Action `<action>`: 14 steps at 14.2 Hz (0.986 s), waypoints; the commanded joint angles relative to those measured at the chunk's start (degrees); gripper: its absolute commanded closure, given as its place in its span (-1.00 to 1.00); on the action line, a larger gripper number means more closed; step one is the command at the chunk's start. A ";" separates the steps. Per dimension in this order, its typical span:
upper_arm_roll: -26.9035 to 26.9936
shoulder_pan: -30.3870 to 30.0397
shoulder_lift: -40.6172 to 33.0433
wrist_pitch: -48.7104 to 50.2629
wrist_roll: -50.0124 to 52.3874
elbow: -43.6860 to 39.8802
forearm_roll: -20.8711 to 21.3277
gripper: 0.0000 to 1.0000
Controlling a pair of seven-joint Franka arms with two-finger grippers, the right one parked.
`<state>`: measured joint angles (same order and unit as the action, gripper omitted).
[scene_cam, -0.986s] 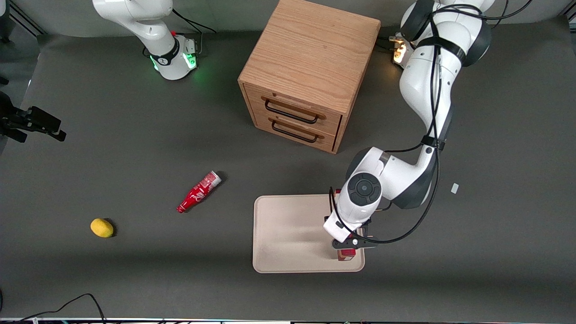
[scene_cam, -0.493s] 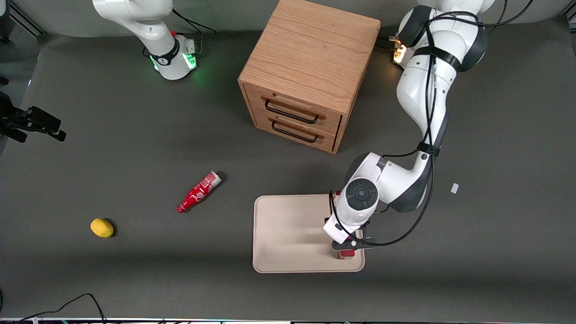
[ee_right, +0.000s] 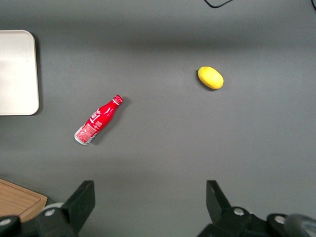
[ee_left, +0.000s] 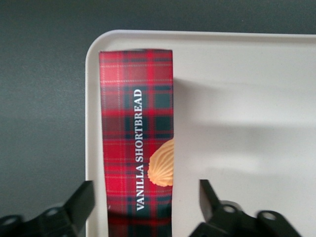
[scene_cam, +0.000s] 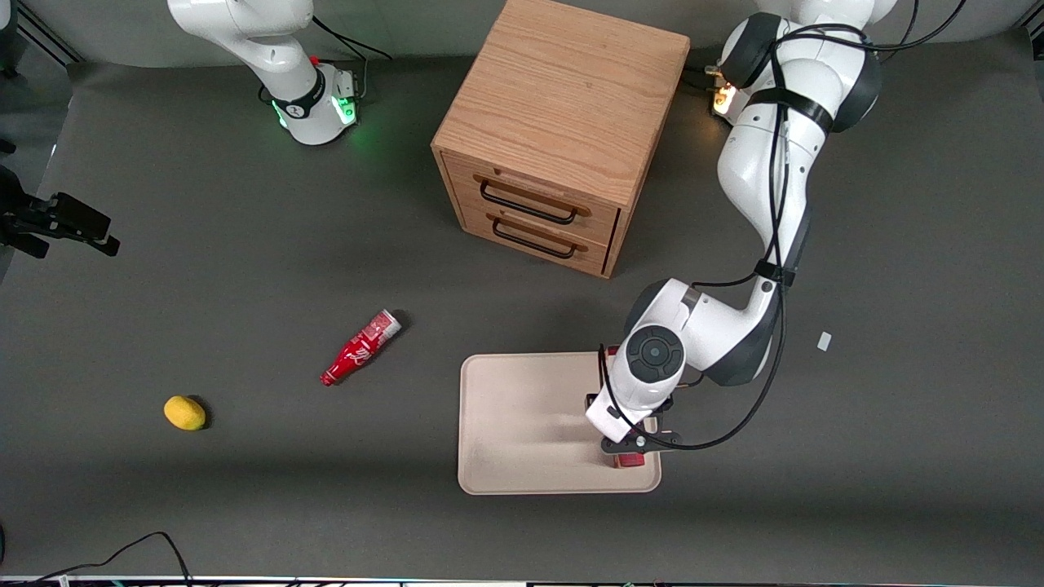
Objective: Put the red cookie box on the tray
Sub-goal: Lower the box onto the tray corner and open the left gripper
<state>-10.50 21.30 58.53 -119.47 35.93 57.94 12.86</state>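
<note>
The red cookie box, dark red tartan with a golden cookie picture, lies flat on the beige tray along one rim, near a rounded corner. My left gripper hangs open over the box, one black finger on each side with a gap to the cardboard. In the front view the gripper and wrist cover most of the box; only a red end shows near the tray corner nearest the camera, at the working arm's end.
A wooden two-drawer cabinet stands farther from the camera than the tray. A small red soda bottle and a yellow lemon lie toward the parked arm's end. A white scrap lies toward the working arm's end.
The working arm's wrist has hardly moved. Less of the box's end shows under the gripper than before.
</note>
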 commanded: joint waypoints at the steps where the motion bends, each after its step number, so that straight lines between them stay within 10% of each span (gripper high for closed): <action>1: 0.48 0.67 0.97 0.03 1.42 -2.04 0.94 -1.00; 14: -2.24 -2.22 -14.90 26.48 -4.01 -5.13 -1.35 -1.00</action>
<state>-12.72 20.52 49.41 -95.50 34.99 49.47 12.08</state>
